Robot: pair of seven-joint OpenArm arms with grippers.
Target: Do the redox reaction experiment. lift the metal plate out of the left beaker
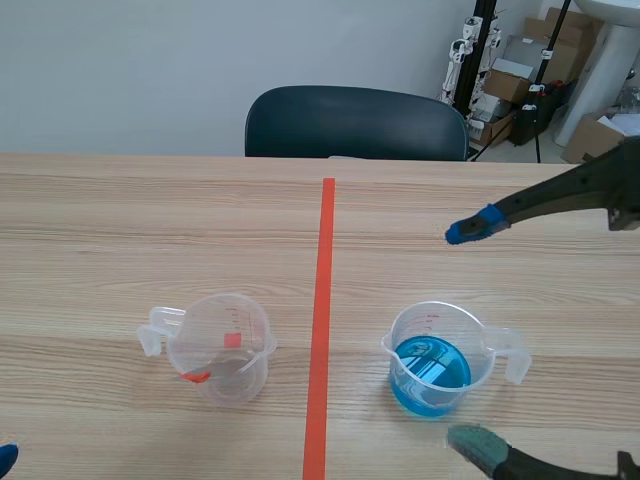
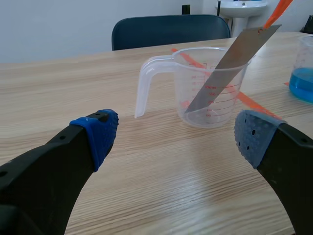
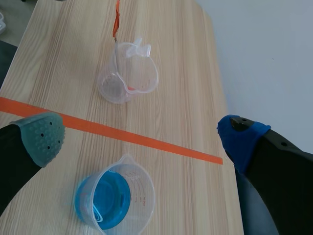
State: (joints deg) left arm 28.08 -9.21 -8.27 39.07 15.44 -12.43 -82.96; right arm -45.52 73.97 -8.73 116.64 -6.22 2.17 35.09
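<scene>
Left pincer point(image 2: 176, 134) (fingers apart) sits short of the metal plate point(image 2: 231, 68) leaning in its beaker point(image 2: 194, 81).

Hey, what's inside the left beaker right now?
A metal plate leans tilted in the left beaker, its top poking past the rim. Whether clear liquid is there too cannot be told.

Wide-spread tool point(image 3: 142, 138) over the blue-filled beaker point(image 3: 115, 200) — clear beaker point(image 3: 129, 76) beyond the tape point(image 3: 98, 127).
</scene>
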